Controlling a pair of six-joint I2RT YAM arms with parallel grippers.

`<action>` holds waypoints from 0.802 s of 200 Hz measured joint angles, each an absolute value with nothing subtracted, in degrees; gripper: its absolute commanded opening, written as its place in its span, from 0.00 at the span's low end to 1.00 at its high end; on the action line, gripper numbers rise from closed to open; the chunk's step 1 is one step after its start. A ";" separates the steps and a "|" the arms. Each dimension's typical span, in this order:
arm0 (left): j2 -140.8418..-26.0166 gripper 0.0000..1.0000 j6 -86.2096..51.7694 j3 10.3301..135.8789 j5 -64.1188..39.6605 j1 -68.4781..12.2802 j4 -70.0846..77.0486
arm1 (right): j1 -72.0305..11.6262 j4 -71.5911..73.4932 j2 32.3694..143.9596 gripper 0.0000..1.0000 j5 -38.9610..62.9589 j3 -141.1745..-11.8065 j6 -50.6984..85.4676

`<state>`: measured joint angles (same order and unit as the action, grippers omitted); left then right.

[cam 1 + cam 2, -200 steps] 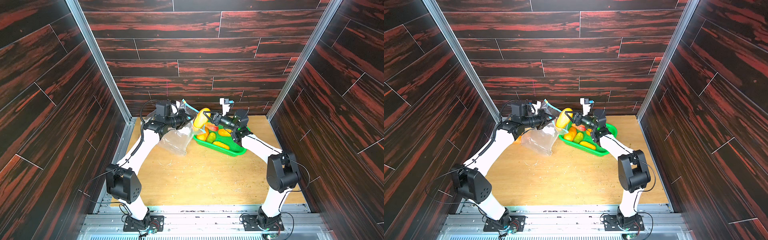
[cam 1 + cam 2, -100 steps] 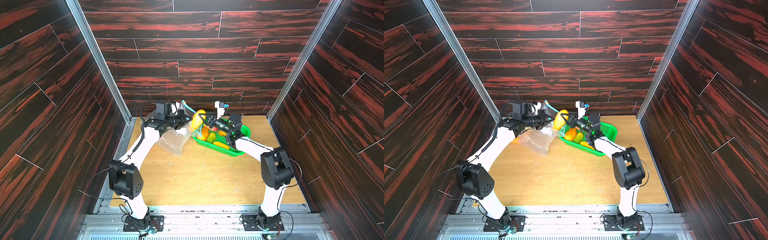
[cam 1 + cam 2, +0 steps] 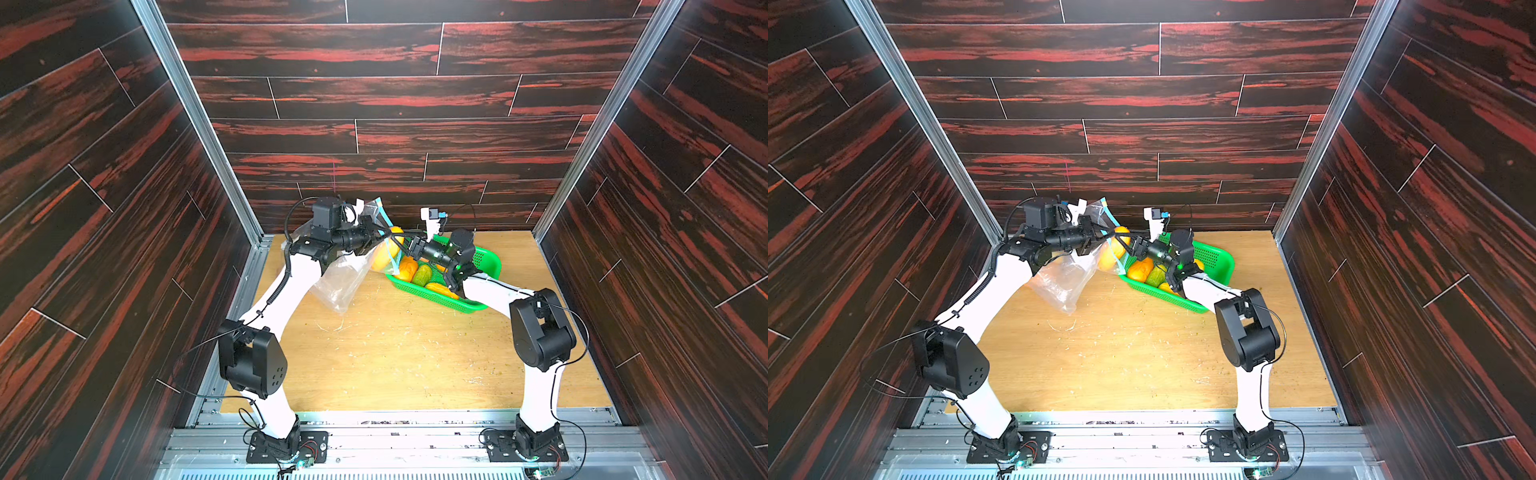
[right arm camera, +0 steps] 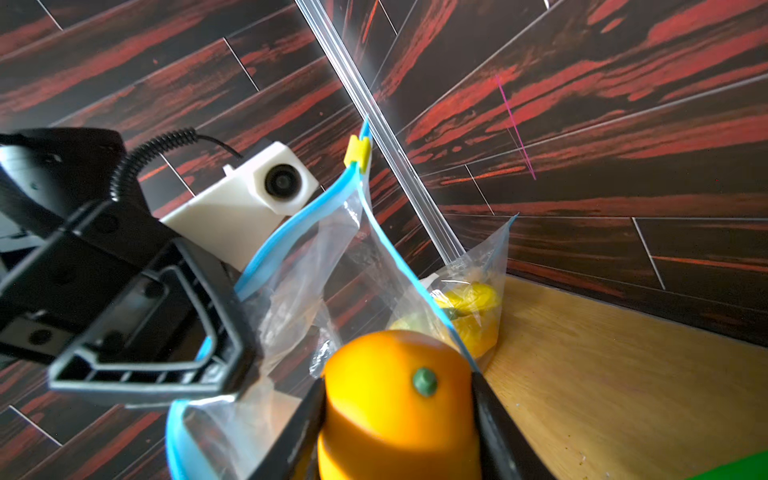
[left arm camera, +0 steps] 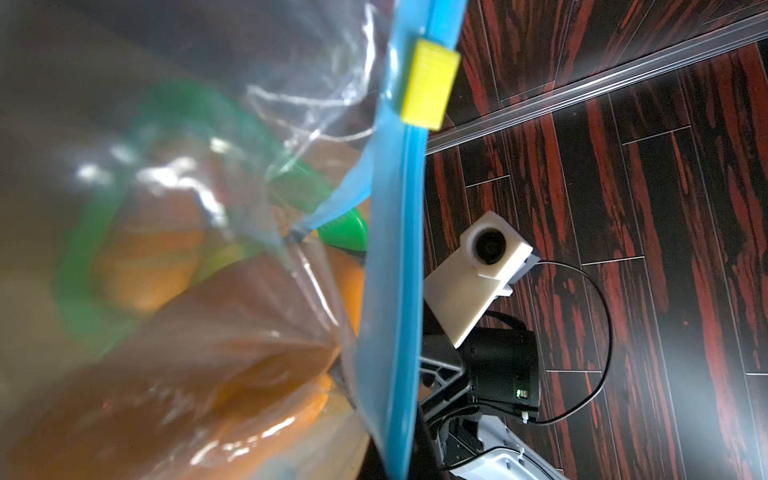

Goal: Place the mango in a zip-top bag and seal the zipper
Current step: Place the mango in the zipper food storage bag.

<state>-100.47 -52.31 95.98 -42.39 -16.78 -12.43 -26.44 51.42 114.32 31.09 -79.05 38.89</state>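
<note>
The orange-yellow mango (image 4: 395,407) sits between the two black fingers of my right gripper (image 4: 397,382), which is shut on it. In both top views the mango (image 3: 384,253) (image 3: 1113,253) is at the mouth of the clear zip-top bag (image 3: 340,282) (image 3: 1063,282), partly behind its film. My left gripper (image 3: 375,236) (image 3: 1096,237) is shut on the bag's blue zipper rim (image 5: 390,291) and holds the mouth up off the table. The yellow slider (image 5: 430,83) (image 4: 357,153) sits at the rim's upper end. The bag's bottom hangs down to the table.
A green basket (image 3: 486,257) (image 3: 1221,257) with several other fruits stands at the back right, under the right arm. A second clear bag (image 4: 473,307) with yellow pieces lies in the back left corner. Walls close in on three sides.
My right gripper has carried the mango leftward from above the basket to the bag's mouth. The left gripper has kept hold of the bag's rim.
</note>
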 measured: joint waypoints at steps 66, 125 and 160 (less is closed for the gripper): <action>-100.47 0.00 -42.26 96.01 -38.83 -16.80 -22.13 | -26.11 58.28 111.07 0.00 25.71 -72.73 43.09; -100.44 0.00 -44.66 96.14 -41.21 -16.82 -19.11 | -26.98 66.81 113.40 0.03 22.76 -72.25 44.60; -100.47 0.00 -47.97 95.37 -43.51 -17.10 -15.18 | -28.42 69.82 115.81 0.29 22.98 -72.47 46.24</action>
<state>-100.47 -47.97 95.37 -43.51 -17.10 -15.18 -28.42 69.82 115.81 22.98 -72.47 46.24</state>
